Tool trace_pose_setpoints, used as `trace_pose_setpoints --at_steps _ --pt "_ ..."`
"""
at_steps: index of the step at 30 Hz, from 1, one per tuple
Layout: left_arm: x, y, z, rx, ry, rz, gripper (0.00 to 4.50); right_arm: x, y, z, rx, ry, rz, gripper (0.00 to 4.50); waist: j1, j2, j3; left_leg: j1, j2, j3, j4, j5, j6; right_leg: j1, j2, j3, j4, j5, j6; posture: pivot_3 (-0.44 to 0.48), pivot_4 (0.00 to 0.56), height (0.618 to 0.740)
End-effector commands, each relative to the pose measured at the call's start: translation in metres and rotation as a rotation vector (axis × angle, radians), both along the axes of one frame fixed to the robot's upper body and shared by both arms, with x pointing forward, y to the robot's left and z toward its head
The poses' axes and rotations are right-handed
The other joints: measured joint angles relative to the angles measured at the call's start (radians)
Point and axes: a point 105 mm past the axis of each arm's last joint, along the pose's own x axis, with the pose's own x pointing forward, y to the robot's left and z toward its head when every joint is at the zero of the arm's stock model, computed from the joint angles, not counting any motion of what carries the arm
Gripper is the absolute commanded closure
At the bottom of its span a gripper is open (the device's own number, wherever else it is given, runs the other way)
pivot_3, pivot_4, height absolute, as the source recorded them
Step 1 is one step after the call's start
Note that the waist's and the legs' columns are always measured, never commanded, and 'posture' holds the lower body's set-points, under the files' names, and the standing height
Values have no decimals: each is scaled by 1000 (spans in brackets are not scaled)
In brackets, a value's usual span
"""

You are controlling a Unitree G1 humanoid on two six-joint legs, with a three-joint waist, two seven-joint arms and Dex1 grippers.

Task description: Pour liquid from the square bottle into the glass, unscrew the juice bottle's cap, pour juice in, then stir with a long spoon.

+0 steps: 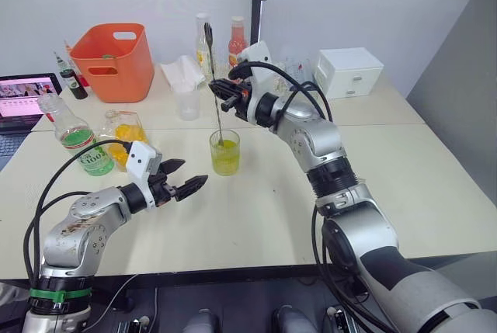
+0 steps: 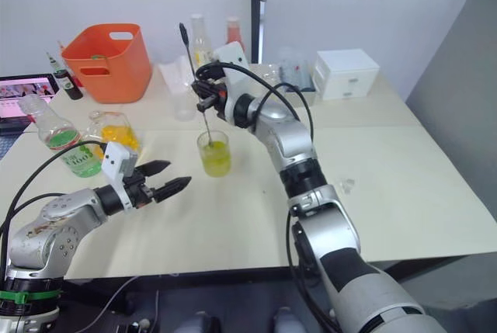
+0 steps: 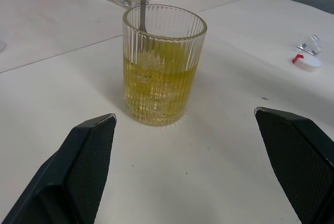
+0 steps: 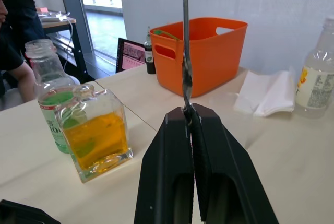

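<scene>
I see the ribbed clear glass tumbler (image 1: 225, 152) standing near the middle of the pale desk (image 1: 419, 185), about half full of yellow-green liquid. The thin long silver bar spoon (image 1: 213, 84) stands nearly upright in it, its lower end in the liquid. My right gripper (image 1: 226, 94) is clamped on the spoon's stem above the glass, its two black fingers pressed together around the metal. My left gripper (image 1: 186, 179) hovers low over the desk just to the left of the glass, its fingers spread wide apart and holding nothing. Further left stand the squat square clear bottle of orange-yellow liquid (image 1: 124, 135) and, touching or just beside it, the round uncapped bottle of green liquid with a white label (image 1: 78, 139). A small white cap with a red top (image 3: 307, 61) lies on the desk to the right of the glass. An orange plastic basket (image 1: 115, 61) sits toward the back left.
</scene>
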Motion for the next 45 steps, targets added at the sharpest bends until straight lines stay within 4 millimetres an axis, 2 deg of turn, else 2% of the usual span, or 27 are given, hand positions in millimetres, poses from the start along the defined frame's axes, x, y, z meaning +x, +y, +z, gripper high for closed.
trace_pose_setpoints --at_steps 1,7,10,15,18,21,26,30,35,38,42,45 --pt "-3 -2 14 1 -52 -13 7 -7 -7 19 -6 -86 16 4500 0 0 0 0 0 0 0 0 0 0 0 0 0 0 0 0 150 715" --pt "-3 -1 13 0 -49 -15 7 -22 -10 13 -73 -89 75 4500 0 0 0 0 0 0 0 0 0 0 0 0 0 0 0 0 150 715" --pt "-3 0 12 3 -48 -12 7 -37 -2 10 -86 -70 136 4500 -3 0 0 0 0 0 0 0 0 0 0 0 0 0 0 0 150 715" --pt "-3 2 13 6 -49 -7 7 -45 11 6 -46 -35 162 4500 -2 0 0 0 0 -1 0 0 0 0 1 0 0 0 0 0 150 715" --pt "-3 3 12 10 -48 -3 7 -42 13 16 41 -39 153 4500 -1 0 0 0 0 0 0 0 0 0 0 0 0 0 0 0 150 715" --pt "-3 3 12 11 -50 -1 7 -28 10 22 79 -49 103 4500 -1 0 0 0 0 0 0 0 0 0 0 0 0 0 0 0 150 715" --pt "-4 2 13 10 -52 1 7 -8 -3 22 86 -65 18 4500 -1 0 0 0 0 0 0 0 0 0 0 0 0 0 0 0 150 715" --pt "-4 3 13 10 -52 4 7 -5 -8 19 50 -79 15 4500 -1 0 0 0 0 0 0 0 0 0 0 0 0 0 0 0 150 715" --pt "-5 4 12 9 -50 4 7 -15 -8 14 -12 -84 64 4500 -1 0 0 0 0 0 0 0 0 0 0 0 0 0 0 0 150 715" --pt "-5 2 11 6 -48 -2 7 -31 -6 17 -35 -108 118 4500 -1 0 0 0 0 0 0 0 0 0 0 0 0 0 0 0 150 715" --pt "-6 1 10 5 -47 -6 7 -47 1 16 -50 -102 174 4500 -1 0 0 0 0 -1 0 0 0 0 0 0 1 0 0 0 150 715" --pt "-6 0 11 4 -51 -5 7 -49 8 9 -34 -88 180 4500 -1 0 0 0 0 -1 0 0 0 0 0 0 1 0 0 0 150 715"
